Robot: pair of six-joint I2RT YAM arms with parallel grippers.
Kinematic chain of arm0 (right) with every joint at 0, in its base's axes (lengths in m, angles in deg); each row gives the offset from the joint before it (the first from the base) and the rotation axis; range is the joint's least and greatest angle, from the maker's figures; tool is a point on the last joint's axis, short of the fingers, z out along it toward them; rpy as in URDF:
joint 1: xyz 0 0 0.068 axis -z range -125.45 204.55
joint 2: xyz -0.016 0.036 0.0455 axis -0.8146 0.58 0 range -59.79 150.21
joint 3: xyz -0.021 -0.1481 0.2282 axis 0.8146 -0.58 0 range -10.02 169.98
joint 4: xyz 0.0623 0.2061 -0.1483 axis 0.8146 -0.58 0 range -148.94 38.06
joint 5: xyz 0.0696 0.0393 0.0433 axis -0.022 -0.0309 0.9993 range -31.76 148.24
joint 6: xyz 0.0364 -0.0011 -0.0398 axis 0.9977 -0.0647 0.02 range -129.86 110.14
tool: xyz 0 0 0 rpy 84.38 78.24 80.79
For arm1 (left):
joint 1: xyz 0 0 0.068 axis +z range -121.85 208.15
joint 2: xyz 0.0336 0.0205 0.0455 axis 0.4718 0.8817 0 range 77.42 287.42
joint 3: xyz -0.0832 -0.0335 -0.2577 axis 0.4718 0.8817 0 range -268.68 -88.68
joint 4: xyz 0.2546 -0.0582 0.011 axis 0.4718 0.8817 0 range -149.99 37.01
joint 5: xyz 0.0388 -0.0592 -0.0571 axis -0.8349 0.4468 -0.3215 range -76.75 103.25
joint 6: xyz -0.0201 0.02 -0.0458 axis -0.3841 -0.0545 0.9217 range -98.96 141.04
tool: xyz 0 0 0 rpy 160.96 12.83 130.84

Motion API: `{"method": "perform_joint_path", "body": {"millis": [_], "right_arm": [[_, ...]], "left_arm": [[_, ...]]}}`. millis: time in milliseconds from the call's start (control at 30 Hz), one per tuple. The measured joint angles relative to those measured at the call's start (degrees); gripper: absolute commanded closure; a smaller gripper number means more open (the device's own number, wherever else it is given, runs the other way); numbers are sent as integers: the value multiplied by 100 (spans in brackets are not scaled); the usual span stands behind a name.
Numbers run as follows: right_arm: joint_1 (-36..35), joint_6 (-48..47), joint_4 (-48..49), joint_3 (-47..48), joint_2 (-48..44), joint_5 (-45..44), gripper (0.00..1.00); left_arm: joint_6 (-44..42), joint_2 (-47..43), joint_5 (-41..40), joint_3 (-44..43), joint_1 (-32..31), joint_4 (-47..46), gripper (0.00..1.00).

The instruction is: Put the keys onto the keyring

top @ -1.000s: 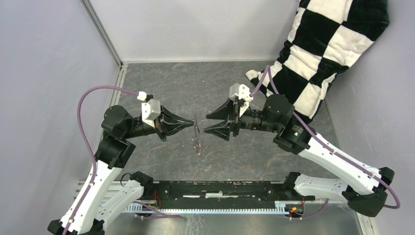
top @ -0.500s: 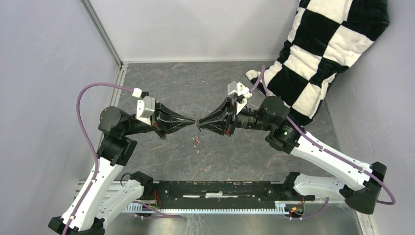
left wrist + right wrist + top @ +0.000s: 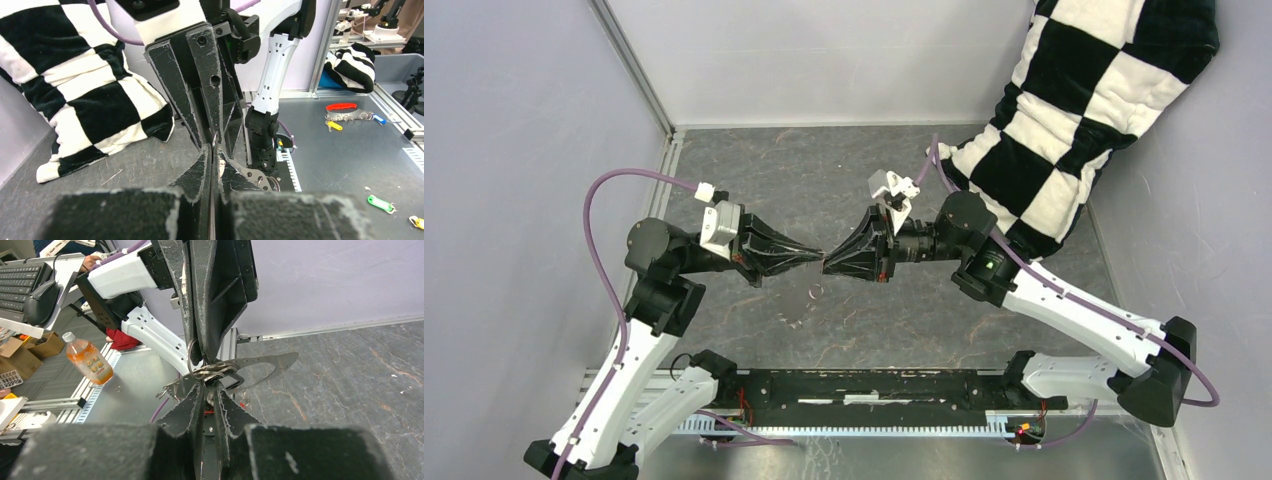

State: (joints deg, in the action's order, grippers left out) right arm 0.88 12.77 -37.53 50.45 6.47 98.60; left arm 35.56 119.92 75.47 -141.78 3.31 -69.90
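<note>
My left gripper (image 3: 817, 257) and right gripper (image 3: 828, 261) meet tip to tip above the middle of the table. The keyring (image 3: 813, 291) hangs between and below them, its thin grey metal trailing down to the left. In the left wrist view my left gripper (image 3: 213, 150) is shut on the ring's thin wire (image 3: 214, 139). In the right wrist view my right gripper (image 3: 210, 386) has its jaws narrowed onto the coiled wire of the keyring (image 3: 191, 358), where a flat grey metal plate (image 3: 262, 364) sticks out right. A tiny red bit (image 3: 243, 405) shows below; the keys are not clearly distinguishable.
A black-and-white checkered cushion (image 3: 1084, 110) fills the back right corner, close behind the right arm. Grey walls close off the left, back and right. A black rail (image 3: 864, 385) runs along the near edge between the arm bases.
My right gripper has moved left to meet the left gripper's tips, and its jaws have closed from wide open to nearly together. The hanging keyring has swung down to the left.
</note>
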Motion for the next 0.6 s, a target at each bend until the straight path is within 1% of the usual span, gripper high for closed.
{"method": "perform_joint_path", "body": {"millis": [133,300,467,600], "right_arm": [[0,0,-79,203,170,146,84],[0,-177,-391,411,223,223,72],[0,-586,-870,446,-96,63,70],[0,-802,-1093,658,-251,17,70]], "left_arm": [[0,7,109,11,0,-105,98],[-11,-28,136,24,0,-81,98],[-254,-92,125,24,0,389,98],[-529,-105,85,24,0,737,98]]}}
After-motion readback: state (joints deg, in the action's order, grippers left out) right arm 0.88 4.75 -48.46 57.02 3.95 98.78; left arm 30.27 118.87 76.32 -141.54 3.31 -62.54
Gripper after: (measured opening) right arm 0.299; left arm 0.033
